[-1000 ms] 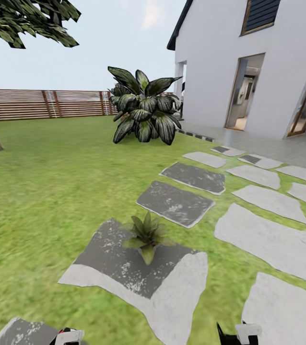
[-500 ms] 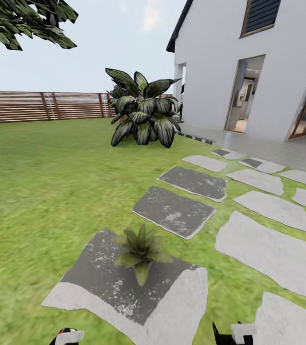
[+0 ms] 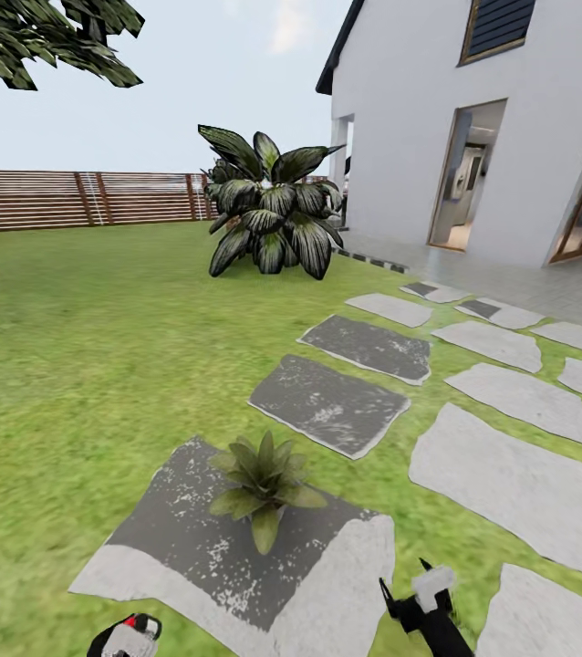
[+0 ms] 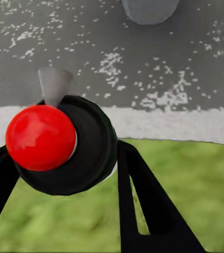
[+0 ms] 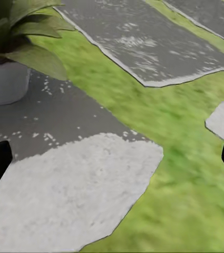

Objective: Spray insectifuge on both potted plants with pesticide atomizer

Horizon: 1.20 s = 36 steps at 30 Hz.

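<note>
Left end effector (image 4: 64, 174) clenched on pesticide atomizer (image 4: 64, 145), low left; right end effector (image 3: 416, 593) released, empty; potted plant (image 3: 261, 479) on grey slab (image 3: 191, 538) just ahead; aim nozzle square at rosette, then sweep across all leaves.

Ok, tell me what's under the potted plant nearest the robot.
The potted plant stands on a dark, white-speckled stepping slab set in the lawn. The right wrist view shows its grey pot resting on that slab. The spot directly beneath the pot is covered.
</note>
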Motion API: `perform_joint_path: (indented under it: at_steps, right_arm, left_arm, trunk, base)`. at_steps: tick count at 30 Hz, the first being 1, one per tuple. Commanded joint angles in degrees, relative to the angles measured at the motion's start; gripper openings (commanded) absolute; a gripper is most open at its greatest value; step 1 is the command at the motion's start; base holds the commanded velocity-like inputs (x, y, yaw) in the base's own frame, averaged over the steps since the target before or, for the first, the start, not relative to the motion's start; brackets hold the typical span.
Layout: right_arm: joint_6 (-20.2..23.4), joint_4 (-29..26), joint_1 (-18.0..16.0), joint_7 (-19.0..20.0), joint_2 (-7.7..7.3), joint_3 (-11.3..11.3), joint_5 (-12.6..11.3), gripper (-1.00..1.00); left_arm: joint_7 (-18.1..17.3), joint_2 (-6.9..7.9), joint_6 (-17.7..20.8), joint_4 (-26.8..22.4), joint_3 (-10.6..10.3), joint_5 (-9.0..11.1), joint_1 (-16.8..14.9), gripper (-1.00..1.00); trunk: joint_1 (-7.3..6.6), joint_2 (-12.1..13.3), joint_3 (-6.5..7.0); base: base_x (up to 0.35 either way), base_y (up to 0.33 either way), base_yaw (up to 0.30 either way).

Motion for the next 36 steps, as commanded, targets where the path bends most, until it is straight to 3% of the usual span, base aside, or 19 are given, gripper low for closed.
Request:
perform_joint_path:
  at_steps: [1, 2, 4, 6, 7, 8, 10, 12, 15, 22, 30, 33, 34, 36]
  right_arm:
    - [-0.1, -0.9, 0.0, 0.1, -0.04, 0.6, 2.2, 1.0]
    - [0.1, -2.3, 0.0, 0.1, 0.12, 0.9, 7.9, 1.0]
    - [1.7, -4.3, 0.0, 0.1, 0.36, 1.0, 13.8, 1.0]
    - [5.6, -6.6, -0.1, 1.4, 0.6, 1.1, 18.8, 1.0]
    - [10.4, -9.6, -0.3, 7.0, 1.11, 1.2, 22.1, 1.0]
    - [12.2, -11.4, -0.3, 10.8, 1.47, 1.2, 23.0, 1.0]
    - [14.8, -15.0, -0.4, 18.1, 2.0, 1.2, 23.9, 1.0]
    - [16.6, -18.8, -0.5, 23.6, 2.26, 1.2, 24.3, 1.0]
    - [18.8, -22.9, -0.6, 28.6, 2.44, 1.2, 24.4, 1.0]
    - [24.2, -29.3, -1.9, 39.6, 5.28, 1.2, 24.5, 1.0]
    - [25.0, -29.9, -2.5, 40.8, 6.64, 1.2, 24.4, 1.0]
    - [25.1, -29.9, -2.6, 41.2, 7.79, 1.3, 24.5, 1.0]
    - [25.1, -29.9, -2.6, 41.7, 8.06, 1.3, 24.5, -1.0]
    - [25.1, -30.0, -2.6, 42.7, 8.35, 1.3, 24.4, -1.0]
  left_arm:
    - [-4.7, 1.11, 0.0, 0.0, 0.3, -1.3, -1.2, -1.0]
    - [-13.6, 2.78, 1.2, 0.0, 0.1, -2.3, -4.3, -1.0]
    - [-21.7, 3.92, 4.0, -0.1, 0.0, -3.3, -7.6, -1.0]
    - [-28.0, 4.47, 7.6, -0.2, -0.1, -6.0, -10.5, -1.0]
    - [-31.6, 4.3, 10.1, -0.7, 0.0, -11.8, -13.4, -1.0]
    - [-32.6, 4.08, 10.9, -1.0, 0.0, -14.9, -14.5, -1.0]
    - [-34.0, 3.41, 12.3, -1.6, 0.1, -20.7, -16.4, -1.0]
    - [-35.5, 2.27, 14.2, -2.0, 0.1, -25.0, -18.0, -1.0]
    - [-38.0, 1.15, 15.9, -2.2, 0.1, -27.9, -19.5, -1.0]
    - [-43.6, -0.71, 17.0, -4.0, 0.0, -32.1, -21.0, -1.0]
    - [-45.1, -1.77, 16.9, -4.3, 0.1, -34.6, -21.1, -1.0]
    - [-45.2, -1.86, 16.9, -4.3, 0.1, -35.6, -21.1, -1.0]
    - [-45.2, -1.9, 16.9, -4.3, 0.1, -35.8, -21.1, -1.0]
    - [-45.3, -2.12, 16.8, -4.3, 0.1, -36.0, -21.1, -1.0]
  trunk:
    - [-0.01, 0.0, -0.06]
    - [-0.01, 0.0, -0.06]
    - [-0.01, 0.0, -0.06]
    - [-0.01, 0.0, -0.06]
    - [-0.01, 0.0, -0.06]
    - [-0.01, 0.0, -0.06]
    - [-0.01, 0.0, -0.06]
    - [-0.01, 0.0, -0.06]
    - [-0.01, 0.0, -0.06]
    - [-0.01, 0.0, -0.06]
    - [-0.01, 0.0, -0.06]
    - [-0.01, 0.0, -0.06]
    - [-0.01, 0.0, -0.06]
    - [-0.01, 0.0, -0.06]
  base:
    - [0.0, 0.0, 0.0]
    - [0.0, 0.0, 0.0]
    - [0.0, 0.0, 0.0]
    - [0.0, 0.0, 0.0]
    - [0.0, 0.0, 0.0]
    - [0.0, 0.0, 0.0]
    - [0.0, 0.0, 0.0]
    - [0.0, 0.0, 0.0]
    - [0.0, 0.0, 0.0]
    - [0.0, 0.0, 0.0]
    - [0.0, 0.0, 0.0]
    - [0.0, 0.0, 0.0]
    - [0.0, 0.0, 0.0]
    - [0.0, 0.0, 0.0]
